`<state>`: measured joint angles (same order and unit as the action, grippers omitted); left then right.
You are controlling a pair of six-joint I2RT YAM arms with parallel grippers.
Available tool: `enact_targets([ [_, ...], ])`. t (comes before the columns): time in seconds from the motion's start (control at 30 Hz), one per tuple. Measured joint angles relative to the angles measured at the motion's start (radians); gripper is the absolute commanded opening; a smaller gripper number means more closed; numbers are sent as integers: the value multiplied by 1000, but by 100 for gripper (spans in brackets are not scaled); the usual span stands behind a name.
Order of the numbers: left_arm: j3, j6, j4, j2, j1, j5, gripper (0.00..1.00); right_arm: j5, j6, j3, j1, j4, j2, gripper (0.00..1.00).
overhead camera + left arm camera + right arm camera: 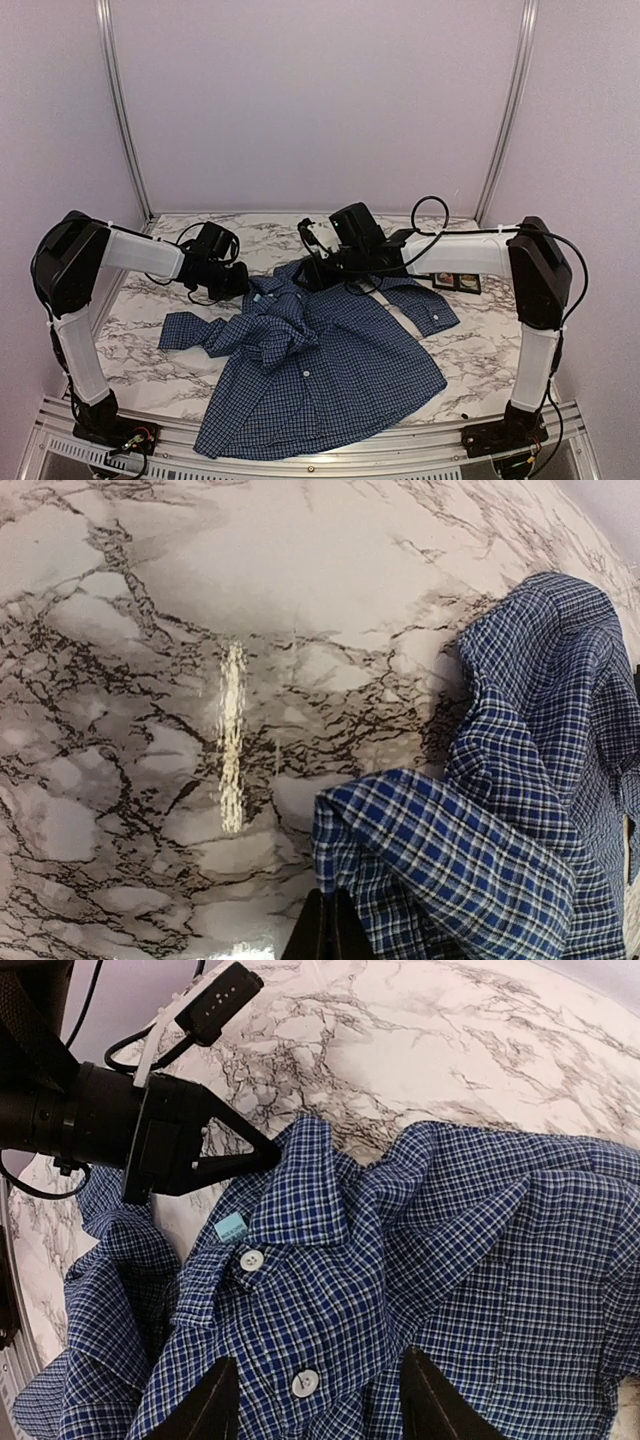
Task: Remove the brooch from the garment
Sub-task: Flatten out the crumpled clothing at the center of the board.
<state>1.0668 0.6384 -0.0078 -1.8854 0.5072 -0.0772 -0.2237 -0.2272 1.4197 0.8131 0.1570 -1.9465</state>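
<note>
Steadying seems the step: left claw (pixel 270 1150) clenched at the collar (pixel 300 1195) of the dark blue checked shirt (pixel 320 370) spread on the marble worktop (pixel 485 350), while the right claw (pixel 318 1360), released above it, must next find the brooch, nowhere visible.

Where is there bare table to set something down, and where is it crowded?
Bare marble table lies right of the shirt, in the near-left corner below its sleeve, and along the back wall. Crowded at the collar, where the left hand and right hand are close.

Marble-patterned table (pixel 480 350), small dark flat item (pixel 456 282), pale walls (pixel 320 100)
</note>
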Motion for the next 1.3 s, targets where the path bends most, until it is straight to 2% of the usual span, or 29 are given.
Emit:
enact_targets([
  [0.17, 81, -65, -25, 0, 0, 34, 0, -3, -5, -16, 0, -6, 0, 52],
  [0.4, 304, -206, -93, -29, -32, 97, 0, 10, -12, -45, 0, -27, 1, 52],
  [0.63, 628, -351, -187, -230, -92, 136, 0, 49, -35, -60, -3, -53, 1, 52],
  [1.0, 968, -471, -282, -484, -131, 223, 0, 99, -93, -63, -21, -127, -61, 51],
  [1.1, 1035, -476, -297, -523, -144, 238, 13, 103, -115, -77, -37, -129, -91, 51],
  [1.13, 1067, -473, -312, -537, -150, 241, 19, 103, -121, -82, -43, -130, -99, 51],
  [1.2, 1114, -466, -333, -549, -162, 243, 38, 104, -136, -91, -56, -131, -117, 51],
  [1.3, 1128, -447, -344, -534, -171, 241, 52, 108, -145, -108, -68, -133, -127, 51],
])
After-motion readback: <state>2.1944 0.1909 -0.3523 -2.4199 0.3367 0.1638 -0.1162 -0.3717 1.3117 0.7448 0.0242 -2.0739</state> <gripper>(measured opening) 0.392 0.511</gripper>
